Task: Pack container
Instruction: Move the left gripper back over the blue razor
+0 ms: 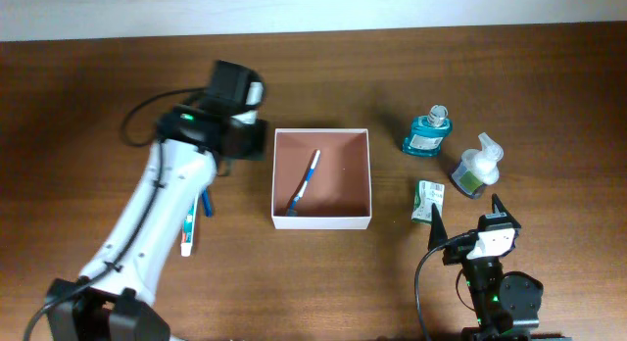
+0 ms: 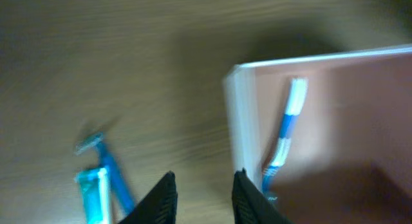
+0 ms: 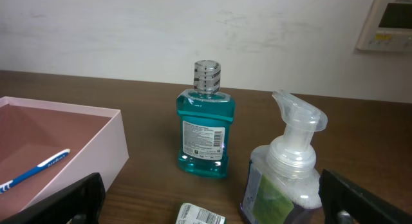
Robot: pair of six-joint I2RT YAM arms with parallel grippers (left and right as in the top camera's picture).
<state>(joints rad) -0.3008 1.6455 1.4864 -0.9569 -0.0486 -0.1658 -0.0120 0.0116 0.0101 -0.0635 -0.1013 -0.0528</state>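
Packing under way: container [image 1: 322,221] at frame centre, toothbrush [image 1: 306,184] inside. Left gripper [image 2: 205,197] narrowly parted, empty, off its upper-left corner. Right gripper [image 1: 468,219] wide, empty, lower right. Likely next: descent onto razor [image 2: 112,172] or toothpaste [image 1: 186,233], lower left.

Dark brown wood-grain counter [image 1: 98,86], smooth, with a low sheen. Matt cardboard look on the container [image 1: 333,221], white outside, flat pinkish-brown inside. Clear glossy plastic for the mouthwash bottle [image 3: 205,134], ribbed cap on top. Same shiny see-through plastic on the pump bottle [image 3: 286,179]. Smooth blue-and-white plastic toothbrush [image 1: 307,177].
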